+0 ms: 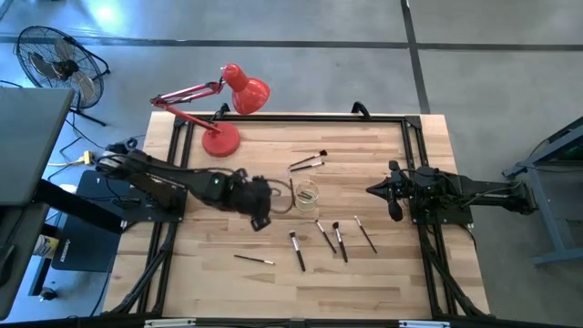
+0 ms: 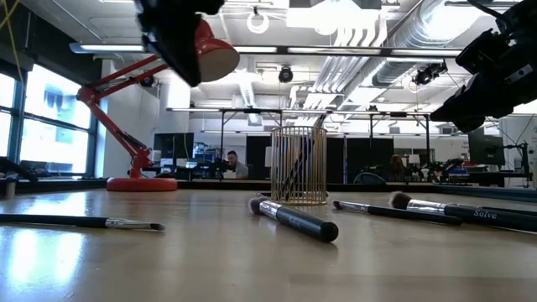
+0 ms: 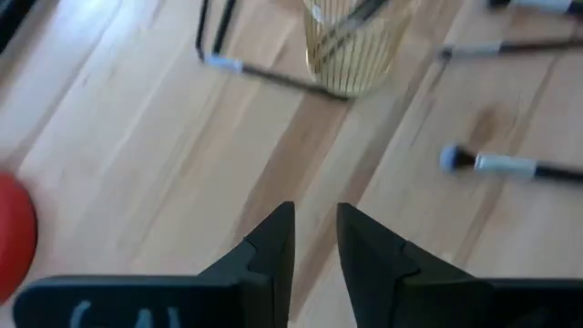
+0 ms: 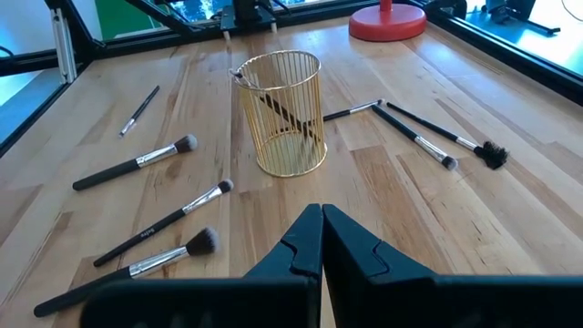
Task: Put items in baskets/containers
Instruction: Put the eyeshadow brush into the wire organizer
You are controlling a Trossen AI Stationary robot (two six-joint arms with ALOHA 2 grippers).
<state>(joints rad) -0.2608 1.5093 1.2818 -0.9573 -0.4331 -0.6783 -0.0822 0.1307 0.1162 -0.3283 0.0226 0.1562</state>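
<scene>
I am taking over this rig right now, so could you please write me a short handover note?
Left end effector: fingers slightly apart, empty, above the table just short of the gold wire cup.
Right end effector: shut, empty, waiting on the table's right side.
Done: at least one brush leans inside the cup.
Left: several loose brushes lie on the table around the cup, and all of them need to go in.
</scene>
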